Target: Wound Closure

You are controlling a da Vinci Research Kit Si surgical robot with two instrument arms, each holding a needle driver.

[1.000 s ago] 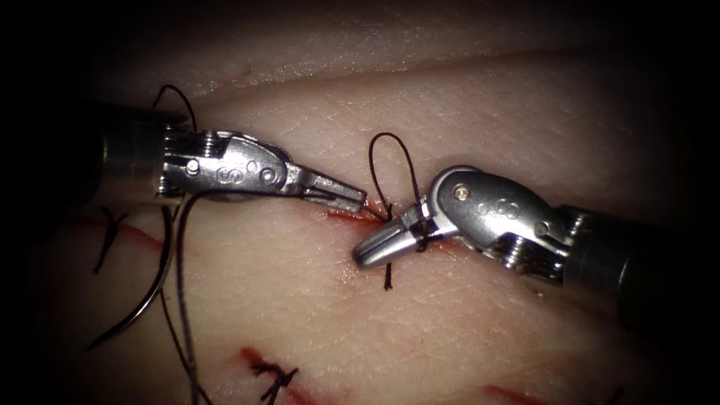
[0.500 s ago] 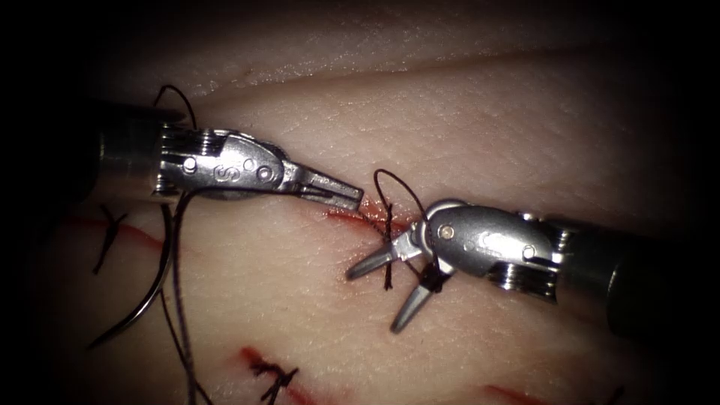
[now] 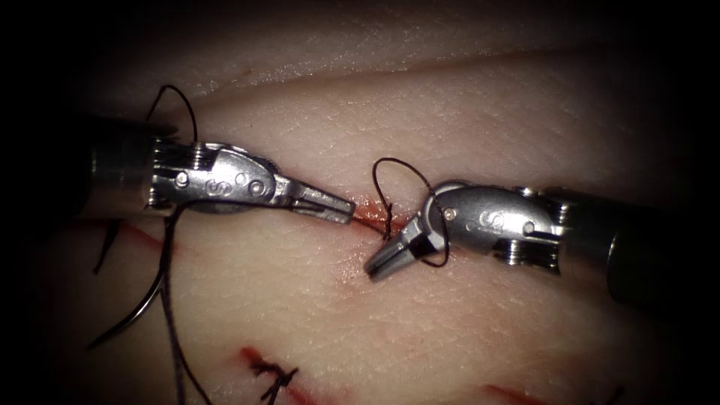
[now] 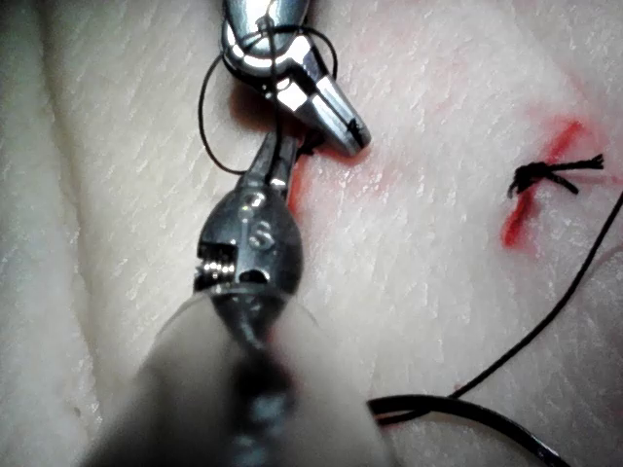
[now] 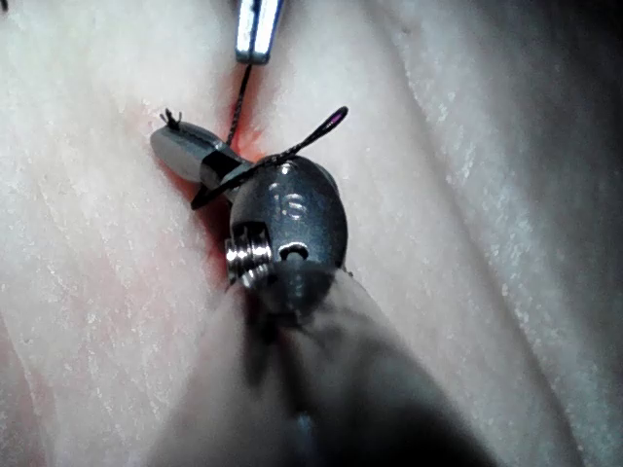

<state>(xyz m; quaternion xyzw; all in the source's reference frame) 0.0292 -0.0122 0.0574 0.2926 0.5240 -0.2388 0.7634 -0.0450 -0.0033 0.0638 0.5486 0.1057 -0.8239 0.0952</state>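
Note:
My left tool point(image 3: 346, 212) comes in over the left side of the cut point(image 3: 365, 220), jaws shut on the long thread near the stitch; it also shows close up point(image 4: 280, 154). My right tool point(image 3: 375, 268) lies across the cut from the right with a thread loop point(image 3: 390, 161) wound round it. Its jaws are shut on the short thread tail, whose frayed end point(image 5: 173, 119) pokes out past the tip point(image 5: 175, 148). The curved needle point(image 3: 142, 311) lies free on the tissue far left, held by neither tool.
The long thread point(image 3: 172, 330) trails down from the left tool past the needle. Finished stitches sit at the lower middle point(image 3: 274, 376) and far left point(image 3: 105, 247); one knot point(image 4: 545, 175) lies on a red mark. Red fluid stains the cut.
The right tool's jaws opened wide over the short tail half a second ago and have now shut on it. The left tool drifted slightly left and down.

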